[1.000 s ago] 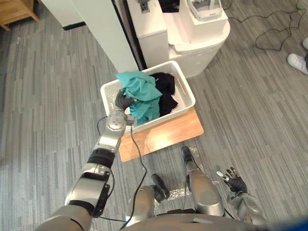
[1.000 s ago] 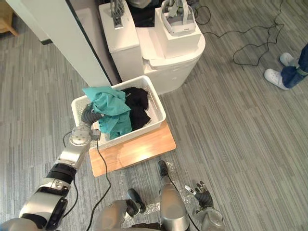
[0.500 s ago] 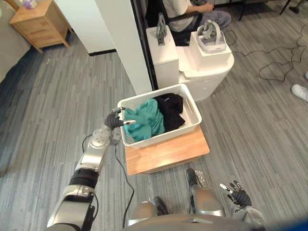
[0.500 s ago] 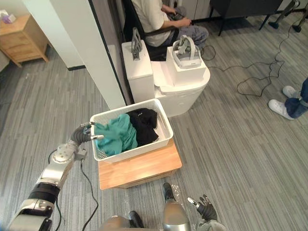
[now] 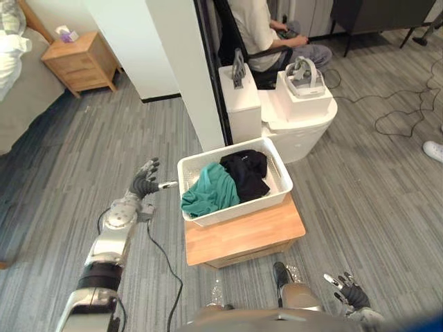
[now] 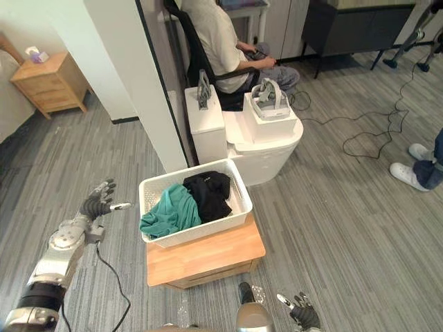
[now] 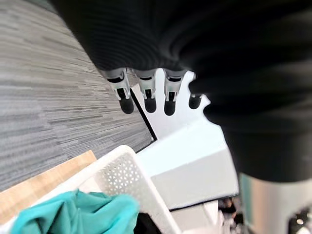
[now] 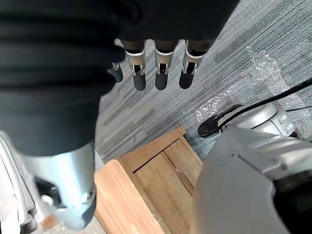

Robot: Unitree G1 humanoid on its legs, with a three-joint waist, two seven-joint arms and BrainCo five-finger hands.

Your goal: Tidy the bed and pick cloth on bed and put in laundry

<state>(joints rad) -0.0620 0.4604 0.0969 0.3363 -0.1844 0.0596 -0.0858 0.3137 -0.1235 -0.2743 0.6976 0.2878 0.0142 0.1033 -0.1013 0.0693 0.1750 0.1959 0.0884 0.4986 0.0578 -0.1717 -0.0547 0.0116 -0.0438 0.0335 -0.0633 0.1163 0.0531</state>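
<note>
Teal cloth [image 5: 210, 196] lies in white basket [image 5: 239, 209] beside black cloth [image 5: 246, 173]; left hand [image 5: 143, 182] spread beside basket, right hand [image 5: 351, 297] spread.

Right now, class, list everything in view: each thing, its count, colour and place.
basket: one, white, on the wooden stand
wooden stand: one, light brown, on the floor
teal cloth: one, in the basket's left side
black cloth: one, in the basket beside the teal cloth
nightstand: one, wooden, far left
headset: one, white, on the white cabinet behind the basket
person: one, seated behind the cabinet
left hand: one, open, left of the basket
right hand: one, open, lower right
</note>
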